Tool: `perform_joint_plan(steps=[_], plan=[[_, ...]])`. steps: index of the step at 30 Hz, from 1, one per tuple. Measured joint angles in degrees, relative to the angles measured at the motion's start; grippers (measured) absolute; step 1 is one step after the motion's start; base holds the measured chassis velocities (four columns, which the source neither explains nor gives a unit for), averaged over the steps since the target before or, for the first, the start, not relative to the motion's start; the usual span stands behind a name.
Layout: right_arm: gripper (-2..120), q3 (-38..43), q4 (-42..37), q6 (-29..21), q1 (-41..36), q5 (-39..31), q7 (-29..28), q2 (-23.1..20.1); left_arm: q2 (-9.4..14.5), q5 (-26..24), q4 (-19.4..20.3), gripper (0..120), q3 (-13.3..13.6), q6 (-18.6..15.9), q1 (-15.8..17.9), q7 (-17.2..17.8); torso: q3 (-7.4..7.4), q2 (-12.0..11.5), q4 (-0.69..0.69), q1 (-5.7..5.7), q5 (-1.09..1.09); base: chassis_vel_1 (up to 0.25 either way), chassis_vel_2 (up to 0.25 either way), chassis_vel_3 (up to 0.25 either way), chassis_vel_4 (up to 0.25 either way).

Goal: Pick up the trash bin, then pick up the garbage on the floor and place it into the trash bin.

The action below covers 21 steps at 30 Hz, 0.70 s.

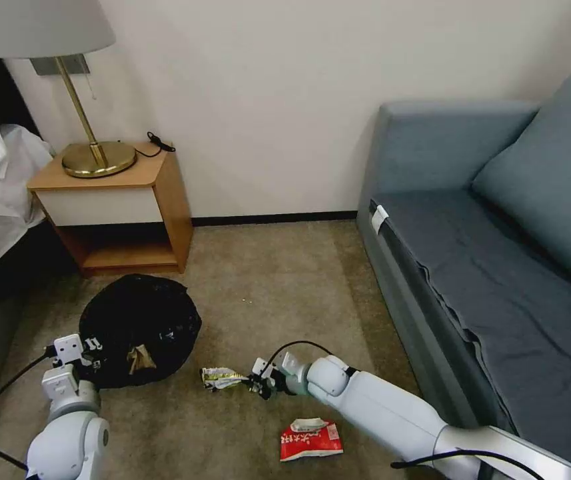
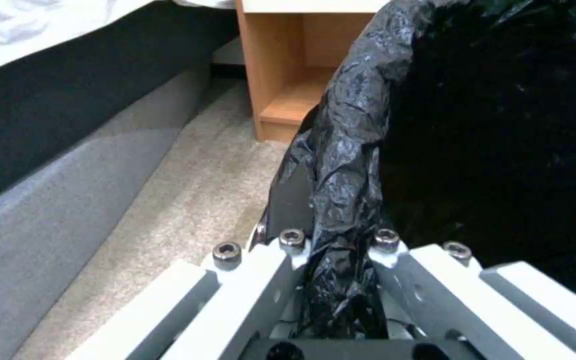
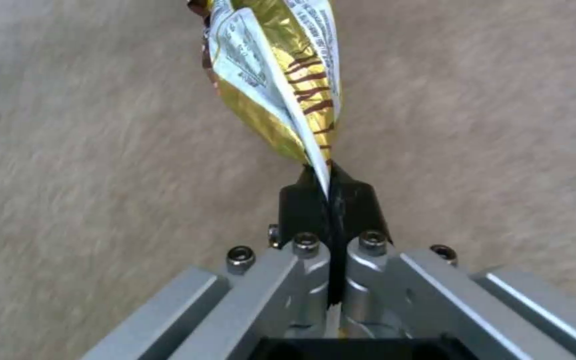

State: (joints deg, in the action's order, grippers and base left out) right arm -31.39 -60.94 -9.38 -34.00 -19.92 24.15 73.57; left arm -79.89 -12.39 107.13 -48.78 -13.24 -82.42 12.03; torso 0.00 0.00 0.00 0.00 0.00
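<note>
Clearly the right gripper [image 3: 328, 192] pinches only a wrapper [image 3: 281, 85] edge, so it may slip; lower left, left gripper [image 2: 338, 250] clamps the trash bin [image 1: 140, 330] liner

The left gripper [image 1: 92, 353] grips the black-lined trash bin [image 1: 140, 329] while the right gripper [image 1: 253, 383] pinches a crumpled wrapper [image 1: 222, 378] on the carpet [image 1: 265, 293].
</note>
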Motion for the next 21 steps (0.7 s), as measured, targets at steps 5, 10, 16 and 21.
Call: perform_joint_plan(steps=[5, 10, 16, 21], plan=[[0, 2.9, 0.0, 0.2, -0.1, 0.0, 0.3, -0.1, 0.3, -0.4, -0.1, 2, -0.6, 0.2, -0.4, 0.0, 0.0, 0.0, 0.01, 0.0, 0.0, 0.0, 0.0, 0.0, 0.0], [0, 7.4, -0.1, 0.7, -0.5, 0.4, 0.3, -0.2, 0.5, -0.7, -0.1, 2, -0.7, 0.2, -0.5, 0.0, 0.0, 0.0, 0.0, 0.0, 0.0, 0.0, 0.0, 0.0, 0.0], [0, 14.3, -4.0, 0.3, 0.7, -2.3, 0.3, -0.2, 1.4, -0.7, 0.6, 2, -0.5, 0.2, -0.7, -0.2, 0.0, 0.0, 0.0, 0.0, 0.0, 0.0, 0.0, 0.0, 0.0], [0, 15.6, -9.3, -1.3, 2.7, -6.3, -0.2, -0.3, 1.7, -0.7, 1.7, 2, 0.0, -0.5, -0.5, -0.7, 0.0, 0.0, -0.01, 0.0, 0.0, 0.0, 0.0, 0.0, 0.0]])
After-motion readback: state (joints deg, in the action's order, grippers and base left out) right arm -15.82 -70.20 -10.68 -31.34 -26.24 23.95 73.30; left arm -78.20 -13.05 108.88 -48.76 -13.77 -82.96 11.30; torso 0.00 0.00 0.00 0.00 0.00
